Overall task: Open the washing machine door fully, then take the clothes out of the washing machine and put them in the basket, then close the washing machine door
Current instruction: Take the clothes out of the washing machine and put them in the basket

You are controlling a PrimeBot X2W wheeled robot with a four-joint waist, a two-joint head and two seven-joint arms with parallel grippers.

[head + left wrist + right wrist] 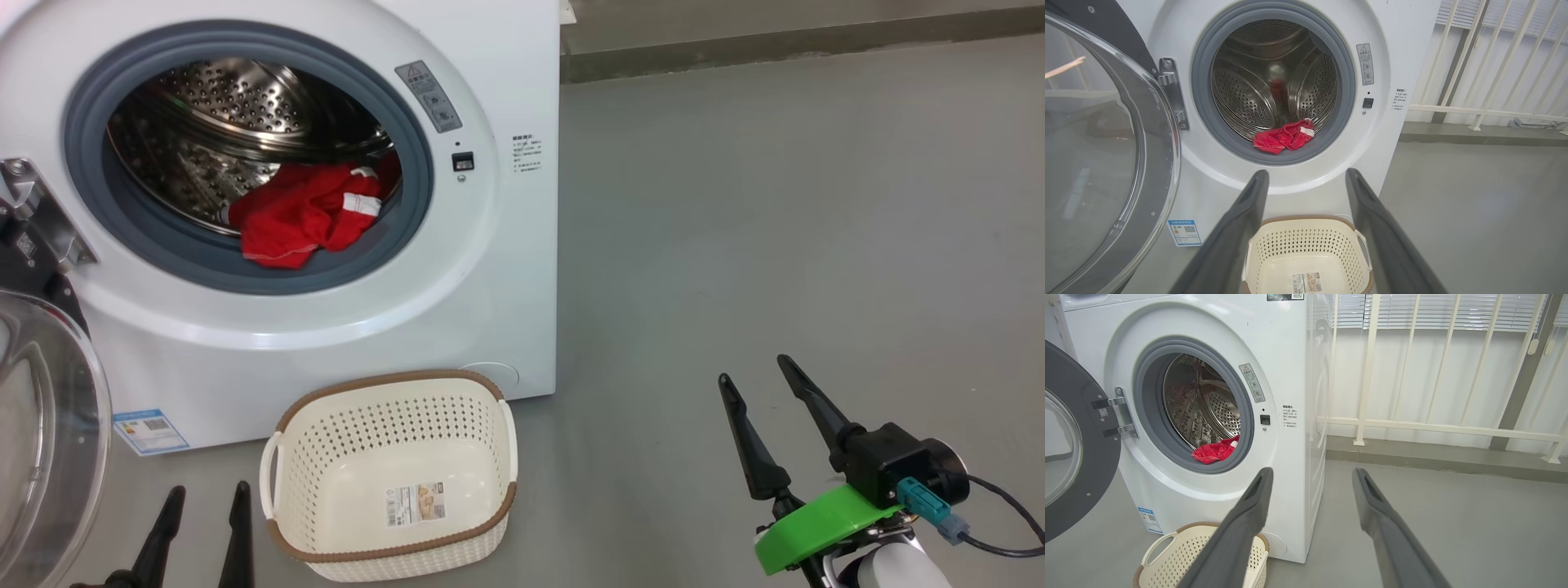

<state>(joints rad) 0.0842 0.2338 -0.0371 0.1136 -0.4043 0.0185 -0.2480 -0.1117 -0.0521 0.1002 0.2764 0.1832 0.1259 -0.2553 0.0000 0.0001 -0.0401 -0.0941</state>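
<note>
The clothes (306, 216) lie heaped at five o'clock in the drum mouth of the washing machine (490, 269), none taken out yet. The washing machine door (49, 425) stands wide at nine o'clock, so opening looks done. The basket (384, 380), at six o'clock, holds nothing. Left gripper (209, 488) and right gripper (753, 369) are spread and grasp nothing. Unloading and closing remain.

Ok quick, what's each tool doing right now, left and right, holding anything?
Left tool, two long dark fingers: open, holding nothing.
Right tool, two long dark fingers: open, holding nothing.
</note>
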